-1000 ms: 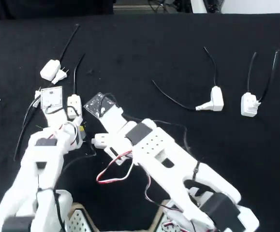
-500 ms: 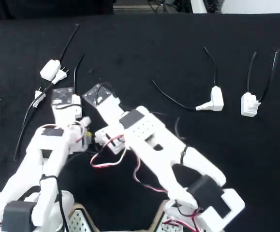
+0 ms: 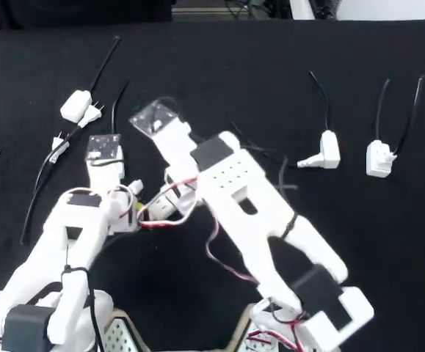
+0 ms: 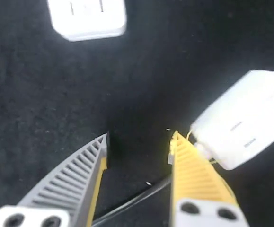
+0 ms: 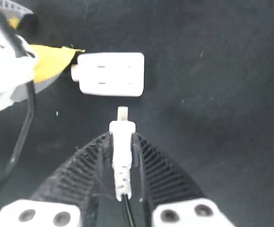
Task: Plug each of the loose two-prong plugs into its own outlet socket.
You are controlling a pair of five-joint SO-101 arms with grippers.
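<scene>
1. In the high view, a small 2-prong plug lies ahead of the left pincer and off to its left, well apart from it.
2. We see the left pincer half open, its grey finger and yellow finger apart over the black table. A black cable crosses between them near their bases.
3. A far socket lies ahead of the tips, apart from them. A near socket touches the outer side of the yellow fingertip.
4. The right pincer is clenched on a white plug. Its prongs point straight ahead at the near socket's side, with the tip just short of it.
5. Well to the right of the right pincer lie 1 more plug, cable turned toward the pincer, and beyond it a white block.
</scene>
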